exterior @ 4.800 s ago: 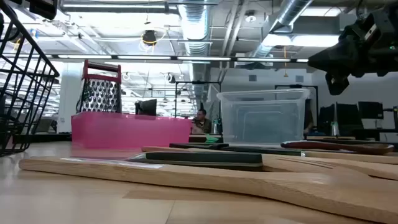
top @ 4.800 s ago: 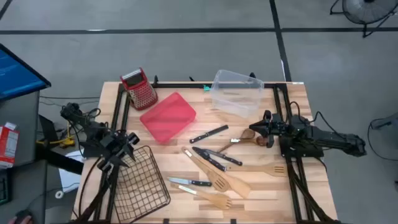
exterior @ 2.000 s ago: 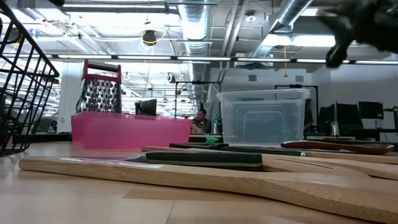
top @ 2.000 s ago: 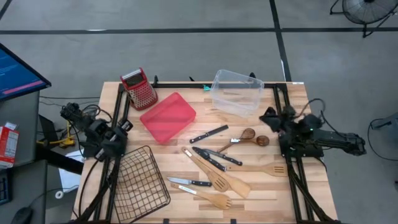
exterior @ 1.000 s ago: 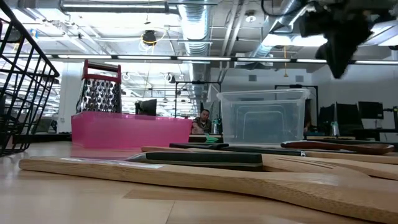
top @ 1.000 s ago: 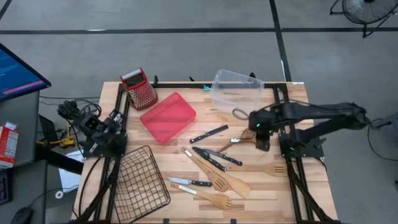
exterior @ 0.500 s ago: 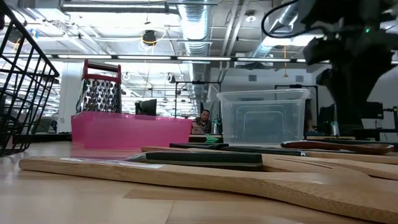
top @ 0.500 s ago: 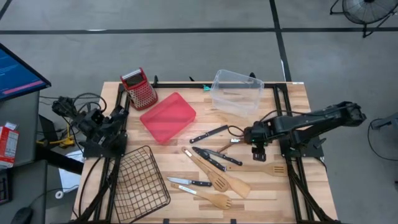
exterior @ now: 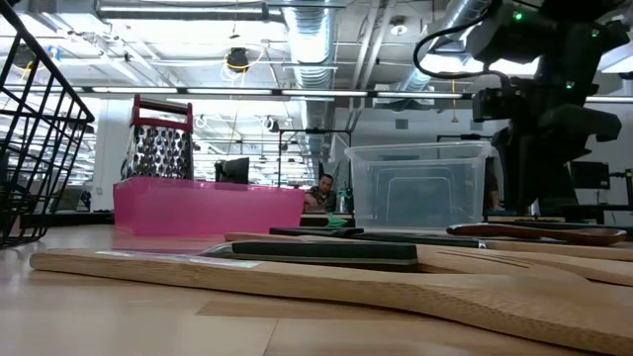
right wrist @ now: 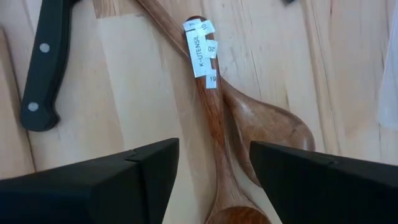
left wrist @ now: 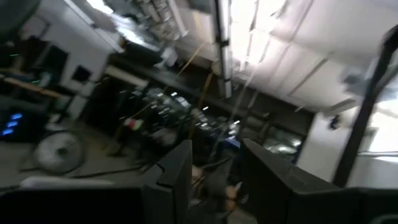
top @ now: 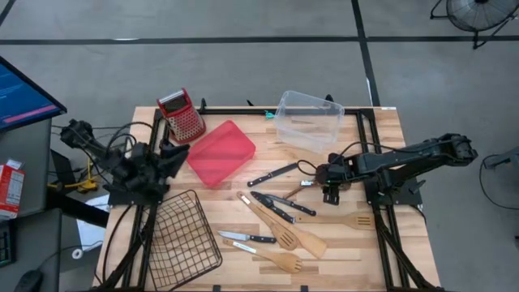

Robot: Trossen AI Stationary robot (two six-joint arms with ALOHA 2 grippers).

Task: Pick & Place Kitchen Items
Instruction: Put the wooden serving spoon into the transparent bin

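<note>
Two dark brown wooden spoons lie crossed on the table, one with a white label on its handle. My right gripper stands open just above them, pointing down, one finger on each side of the spoons; I see no touch. In the high view it hovers right of the table's middle. Black-handled knives and light wooden spatulas lie scattered on the table. My left gripper is raised at the table's left edge, open with nothing between its fingers.
A clear plastic box stands at the far edge, a red tray and a red-topped grater to its left. A wire basket sits at the near left. Another knife handle lies beside the spoons.
My right gripper has come down from high above the table and a little toward the near edge, to just over the brown spoons. My left arm has risen and swung toward the table's far edge. Nothing on the table has moved.
</note>
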